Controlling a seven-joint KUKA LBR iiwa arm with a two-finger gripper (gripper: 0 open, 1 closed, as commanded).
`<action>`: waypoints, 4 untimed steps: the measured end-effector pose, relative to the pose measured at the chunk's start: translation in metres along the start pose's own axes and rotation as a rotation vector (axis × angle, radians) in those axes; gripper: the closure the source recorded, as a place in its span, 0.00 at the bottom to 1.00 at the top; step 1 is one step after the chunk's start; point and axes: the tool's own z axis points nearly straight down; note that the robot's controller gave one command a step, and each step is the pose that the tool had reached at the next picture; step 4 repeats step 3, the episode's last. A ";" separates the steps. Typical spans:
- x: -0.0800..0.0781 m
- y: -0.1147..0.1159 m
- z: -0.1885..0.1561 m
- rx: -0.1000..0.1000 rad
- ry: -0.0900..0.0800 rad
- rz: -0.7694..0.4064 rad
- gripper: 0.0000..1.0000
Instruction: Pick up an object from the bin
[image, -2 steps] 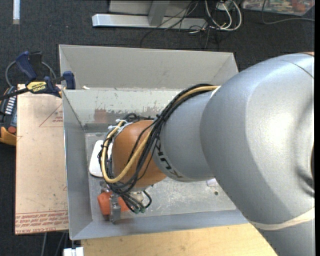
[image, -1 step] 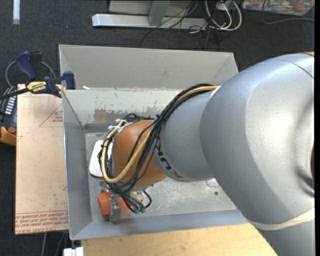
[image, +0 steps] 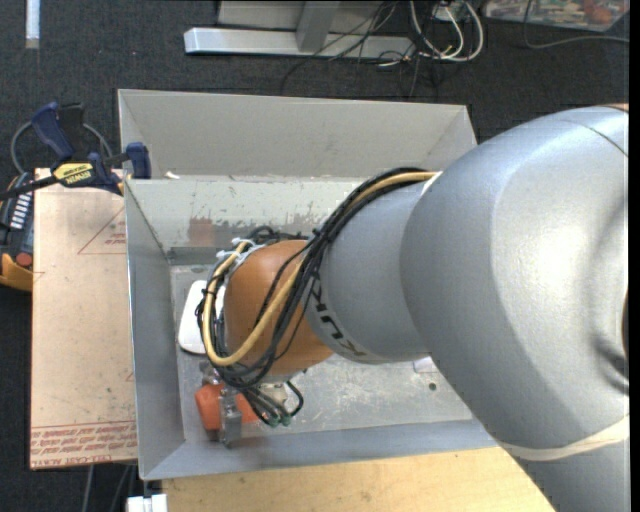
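Reaches into the grey metal bin (image: 150, 330) from the right with a thick grey arm (image: 500, 270), covering much of the floor. Ends in a rounded orange wrist cover (image: 270, 300), hung over the left half of the bin and wrapped in looping yellow and black cables (image: 215, 340). Below that cover, down in the near left corner, carries a small grey metal tip, the jaws, set low over the floor and close to the near wall. Cannot tell how far apart the jaws stand, nor whether anything sits between them: crowded by cable ends and shadowed by the wrist above.

Just left of the jaws, touching them or very nearly: a small orange-red block (image: 208, 403), down on the floor near the left wall. Cannot tell whether gripped or merely alongside. Farther back along the left wall, a flat white thing (image: 190, 325), its right side tucked under the orange cover. Over on the right of the floor, hard against the edge of the arm, a small pale scrap (image: 424, 366) on bare, scuffed metal. Rust-coloured smears (image: 207, 232) on the far wall above the cover.
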 end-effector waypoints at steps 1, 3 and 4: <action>0.002 0.000 -0.005 0.001 0.007 0.000 1.00; -0.001 0.001 -0.063 0.000 0.006 0.002 1.00; -0.001 0.001 -0.063 0.000 0.006 0.002 1.00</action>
